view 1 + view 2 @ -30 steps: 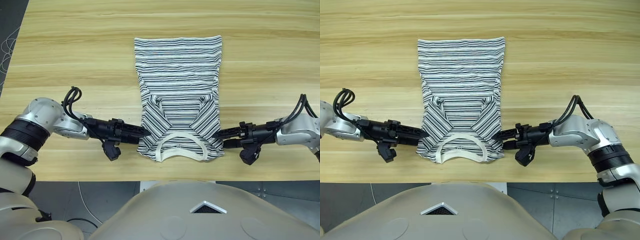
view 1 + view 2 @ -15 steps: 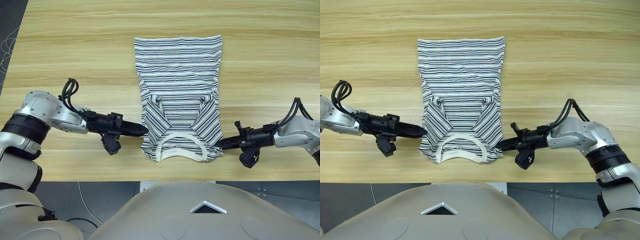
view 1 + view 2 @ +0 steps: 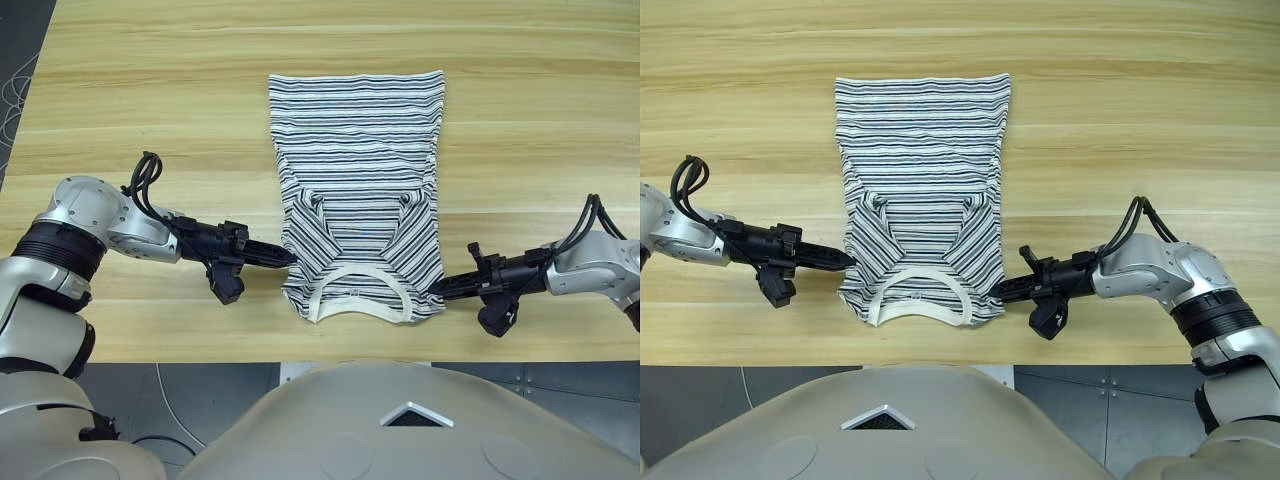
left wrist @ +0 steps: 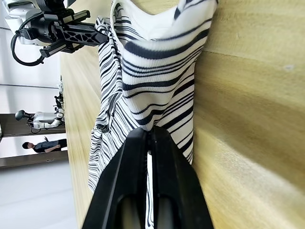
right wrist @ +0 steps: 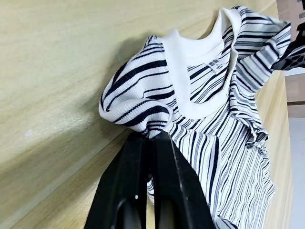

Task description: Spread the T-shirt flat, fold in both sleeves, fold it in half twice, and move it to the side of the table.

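Left eye view has the T-shirt [image 3: 358, 180] flat on the table [image 3: 150, 100], sleeves already folded in. Its long axis runs straight away from the robot, with the collar [image 3: 360, 295] at the near end and the hem [image 3: 356, 78] at the far end. The left gripper [image 3: 285, 257] pinches the near left edge and the right gripper [image 3: 437, 289] the near right corner, both with fingers closed on cloth, one on each side of the collar. The half fold likely calls for carrying both corners away toward the hem.

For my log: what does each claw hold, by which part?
The T-shirt: left claw pinches its side edge near the collar, right claw the opposite collar-end corner.
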Robot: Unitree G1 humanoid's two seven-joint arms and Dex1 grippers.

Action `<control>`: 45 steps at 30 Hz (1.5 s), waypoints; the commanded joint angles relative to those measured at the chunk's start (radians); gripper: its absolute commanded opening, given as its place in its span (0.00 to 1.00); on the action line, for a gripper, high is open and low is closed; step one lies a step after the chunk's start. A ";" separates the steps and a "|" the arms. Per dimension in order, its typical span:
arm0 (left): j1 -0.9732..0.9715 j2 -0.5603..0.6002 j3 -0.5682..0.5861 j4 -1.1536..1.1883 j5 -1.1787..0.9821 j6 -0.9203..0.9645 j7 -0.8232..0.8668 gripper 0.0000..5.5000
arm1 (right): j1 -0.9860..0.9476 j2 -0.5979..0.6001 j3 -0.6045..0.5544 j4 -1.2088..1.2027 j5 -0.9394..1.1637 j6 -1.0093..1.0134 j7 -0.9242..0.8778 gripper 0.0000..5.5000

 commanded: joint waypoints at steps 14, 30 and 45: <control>-0.013 0.010 -0.016 -0.023 -0.646 0.100 -0.469 0.03 | -0.076 -0.040 -0.006 -0.150 0.509 0.393 0.271 0.02; 0.056 -0.019 0.054 -0.142 -1.248 0.801 -1.342 0.03 | -0.060 0.041 -0.081 -0.093 0.664 0.549 0.478 0.02; 0.189 0.117 0.301 -0.662 -1.609 1.360 -1.859 0.03 | 0.079 -0.017 -0.224 -0.202 0.908 0.820 0.759 0.02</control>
